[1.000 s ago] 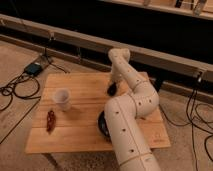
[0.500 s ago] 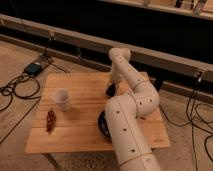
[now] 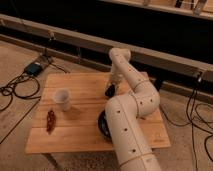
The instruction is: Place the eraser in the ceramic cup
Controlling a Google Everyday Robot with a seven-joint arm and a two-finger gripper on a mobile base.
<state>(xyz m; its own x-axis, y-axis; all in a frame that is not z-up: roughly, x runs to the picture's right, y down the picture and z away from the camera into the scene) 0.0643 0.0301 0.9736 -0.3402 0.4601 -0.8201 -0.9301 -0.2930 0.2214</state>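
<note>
- Eraser: not made out as a separate thing on the bench (image 3: 85, 142). May be at the pincer or hidden by the arm; can't tell which.
- Ceramic cup (image 3: 62, 99): white, upright, mouth up, on the left half of the bench, nearer the left edge than the middle. Nothing touching it; inside not visible from here.
- Pincer (image 3: 110, 92): dark, low over the bench approx at its centre, toward the far side. It's clenched; can't tell if it's grasping anything.
- Key relation: the cup lies to the left of the pincer in view and slightly nearer the camera, well apart, w/ bare bench btw them. Judgement: if the eraser is carried, the move needed is a leftward sweep w/ enough lift to clear the rim, then a drop along the cup's vertical axis.
- Arm (image 3: 132, 125): one arm only, white, reaching in from bottom right, elbow folded back over the bench's right half.
- Dark bowl (image 3: 101, 126): partly hidden by the arm, near the front, right of the cup; not in the straight line to the cup.
- Reddish-brown thing (image 3: 50, 120): small, lying flat front-left, just in front of the cup, not touching it; can't say what it is.
</note>
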